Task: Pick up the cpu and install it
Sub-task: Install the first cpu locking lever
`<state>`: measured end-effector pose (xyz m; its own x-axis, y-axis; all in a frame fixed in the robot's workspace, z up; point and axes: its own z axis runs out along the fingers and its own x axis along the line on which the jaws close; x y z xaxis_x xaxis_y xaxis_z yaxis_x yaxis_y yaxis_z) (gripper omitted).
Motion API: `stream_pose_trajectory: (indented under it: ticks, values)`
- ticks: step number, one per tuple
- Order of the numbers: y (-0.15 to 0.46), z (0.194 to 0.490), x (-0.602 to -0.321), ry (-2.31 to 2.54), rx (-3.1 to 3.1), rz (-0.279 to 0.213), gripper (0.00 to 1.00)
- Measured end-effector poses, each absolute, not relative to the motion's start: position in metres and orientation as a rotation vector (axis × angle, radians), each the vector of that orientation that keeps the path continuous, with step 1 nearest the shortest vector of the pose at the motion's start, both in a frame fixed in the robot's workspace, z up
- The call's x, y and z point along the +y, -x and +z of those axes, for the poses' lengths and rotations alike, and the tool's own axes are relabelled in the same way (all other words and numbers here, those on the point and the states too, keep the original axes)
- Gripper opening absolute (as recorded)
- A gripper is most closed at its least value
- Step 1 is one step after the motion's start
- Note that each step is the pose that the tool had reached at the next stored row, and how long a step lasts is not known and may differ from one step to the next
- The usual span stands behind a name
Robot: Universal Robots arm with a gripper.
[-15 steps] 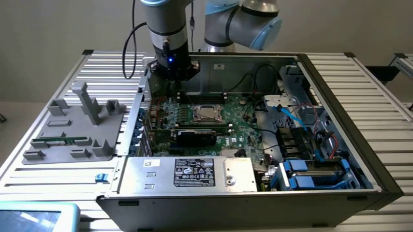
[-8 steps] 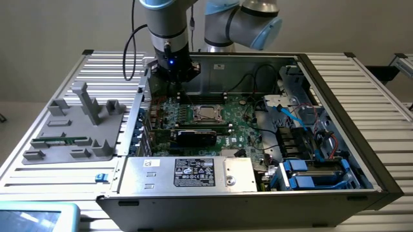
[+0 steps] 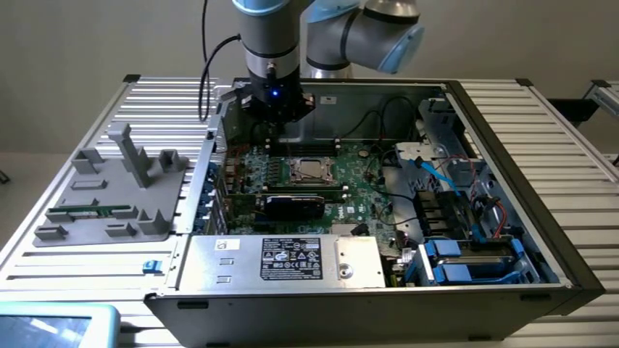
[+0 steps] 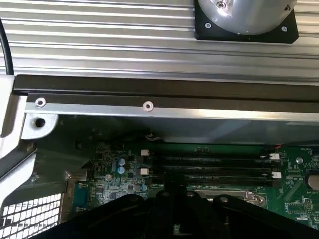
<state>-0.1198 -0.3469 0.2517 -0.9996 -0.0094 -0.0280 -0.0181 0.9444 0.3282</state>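
Nearest us in the open case (image 3: 367, 304) sits the power supply (image 3: 290, 259). Beyond it, mid-board, a silvery square with a tan rim lies in the socket (image 3: 330, 172). We take it for the cpu (image 3: 309, 170), set in place. Just far-left of it hangs the claw (image 3: 274, 129), fingers pressed fully together on nothing we can see. We judge the install step nearly over. Work here calls for staying clear of the memory slots (image 4: 214, 167).

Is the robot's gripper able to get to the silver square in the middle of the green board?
Probably yes. The case is open on top, nothing lies over the silver square, and the shut gripper hangs above the board just beside it, over the memory slots.
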Motion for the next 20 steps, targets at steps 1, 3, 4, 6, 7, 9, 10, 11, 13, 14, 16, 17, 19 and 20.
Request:
stream_pose_trajectory:
  ticks: [1, 3, 4, 6, 7, 9, 10, 11, 13, 14, 16, 17, 19, 20]
  values:
    - [0.116, 0.252, -0.347, 0.026, 3.072, 0.52, 0.09]
    - [0.11, 0.252, -0.347, 0.033, 3.072, 0.524, 0.09]
    - [0.107, 0.252, -0.347, 0.035, 3.072, 0.527, 0.09]
    - [0.103, 0.252, -0.347, 0.035, 3.072, 0.528, 0.09]
    - [0.102, 0.252, -0.347, 0.035, 3.073, 0.528, 0.09]
    - [0.102, 0.252, -0.347, 0.035, 3.072, 0.528, 0.09]
    - [0.102, 0.252, -0.347, 0.035, 3.072, 0.528, 0.09]
    - [0.102, 0.252, -0.347, 0.035, 3.072, 0.528, 0.09]
    - [0.102, 0.252, -0.347, 0.045, 3.073, 0.529, 0.09]
    - [0.102, 0.251, -0.347, 0.059, 3.074, 0.529, 0.09]
    - [0.102, 0.25, -0.347, 0.092, 3.077, 0.53, 0.09]
    - [0.102, 0.249, -0.347, 0.115, 3.079, 0.53, 0.09]
    - [0.102, 0.248, -0.347, 0.164, 3.082, 0.532, 0.09]
    - [0.102, 0.248, -0.348, 0.17, 3.082, 0.532, 0.09]
